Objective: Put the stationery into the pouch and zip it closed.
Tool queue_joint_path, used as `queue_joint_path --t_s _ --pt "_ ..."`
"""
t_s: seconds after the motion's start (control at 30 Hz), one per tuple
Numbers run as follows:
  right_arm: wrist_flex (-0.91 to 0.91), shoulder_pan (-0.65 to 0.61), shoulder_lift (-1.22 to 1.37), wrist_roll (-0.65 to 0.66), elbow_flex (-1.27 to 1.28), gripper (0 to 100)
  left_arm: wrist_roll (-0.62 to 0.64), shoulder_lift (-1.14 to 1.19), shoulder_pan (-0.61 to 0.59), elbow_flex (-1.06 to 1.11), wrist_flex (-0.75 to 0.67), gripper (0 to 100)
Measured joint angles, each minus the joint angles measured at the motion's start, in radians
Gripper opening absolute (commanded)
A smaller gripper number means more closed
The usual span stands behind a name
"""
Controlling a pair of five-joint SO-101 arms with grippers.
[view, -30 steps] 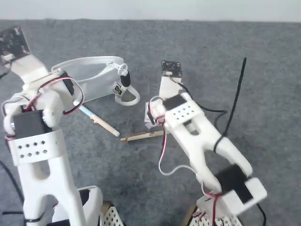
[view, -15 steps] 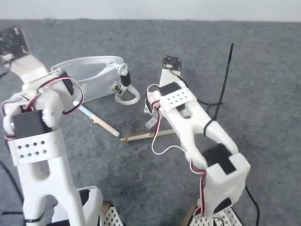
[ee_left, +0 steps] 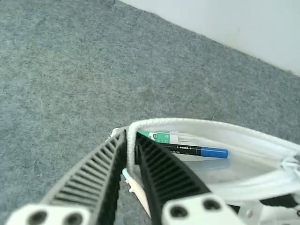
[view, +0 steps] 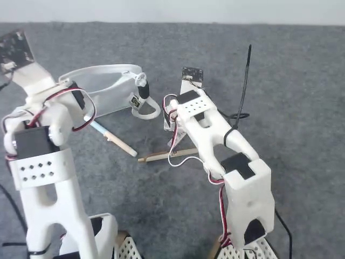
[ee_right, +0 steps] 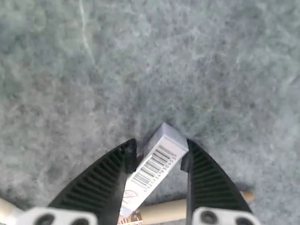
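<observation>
The right gripper [ee_right: 160, 144] is closing across the narrow sides of the box [ee_right: 154, 164], which looks light, stiff and slick-wrapped, so best held mid-length; at its 10 o'clock the left gripper [ee_left: 131, 137] pinches the floppy pouch [ee_left: 206, 125] rim.

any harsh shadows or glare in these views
High view: soft, even light, only a faint shadow beside the pencil, no glare. Left wrist view: the white pouch is bright, yet the pen inside shows plainly. Right wrist view: a soft shadow beside the box.
</observation>
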Motion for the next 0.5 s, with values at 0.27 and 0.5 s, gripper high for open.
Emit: queue_joint_path --t_s 0.27,0.5 --pt "0.032 0.0 0.0 0.0 -0.011 1.3 0.0 0.0 0.0 0.0 0.0 1" --pt "0.097 0.0 0.0 0.0 -0.057 0.6 0.0 0.0 0.0 0.0 0.0 1"
